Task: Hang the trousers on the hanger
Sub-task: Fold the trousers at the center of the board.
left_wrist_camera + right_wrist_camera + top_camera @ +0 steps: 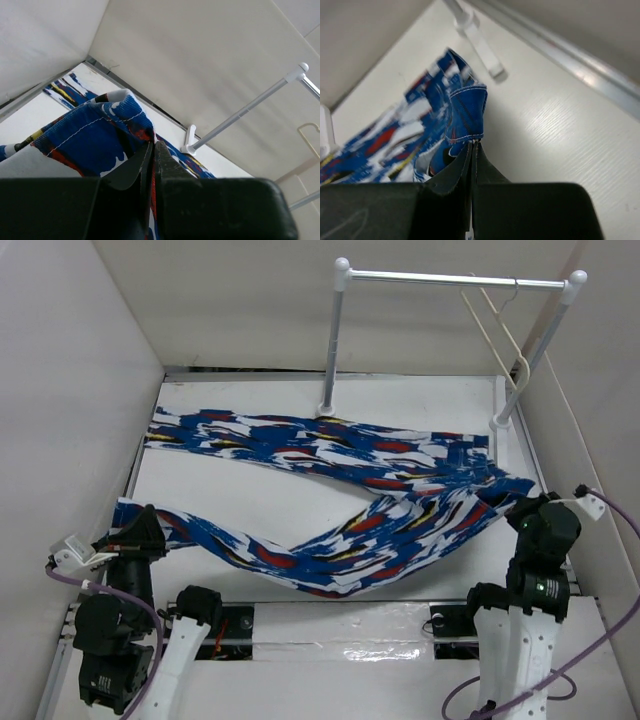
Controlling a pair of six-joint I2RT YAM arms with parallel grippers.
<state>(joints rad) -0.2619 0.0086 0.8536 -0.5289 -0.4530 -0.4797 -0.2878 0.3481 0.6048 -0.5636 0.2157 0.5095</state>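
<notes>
Trousers (400, 530) hang as a sagging band between the two arms, lifted at both near ends while the rest lies on the white surface (250, 495).

Nearest, the left gripper (138, 528) has its jaws pressed together on a bunched fold of blue cloth. The right gripper (526, 510) has its jaws closed just as tightly on a stitched hem corner. Both wrist views show only a narrow bite of fabric between the jaws. A pull from the weight of the slack could therefore slide the cloth out, most likely on the right, where the grip sits at the very edge of the hem.

Between the arms the middle droops down to the surface. If the arms rise unevenly or spread too far, that span may drag or twist rather than lift cleanly.

Further back, the other leg stretches across the surface and passes right at the foot of the rack (455, 279). Hauling the garment forward or upward could catch it on that post and jerk it from a grip.

Farthest, the hanger (522, 366) hangs loose from the rail at the right end, well apart from the cloth. With both arms occupied, nothing steadies it, so a draped leg could swing it aside or knock its hook off the rail.
</notes>
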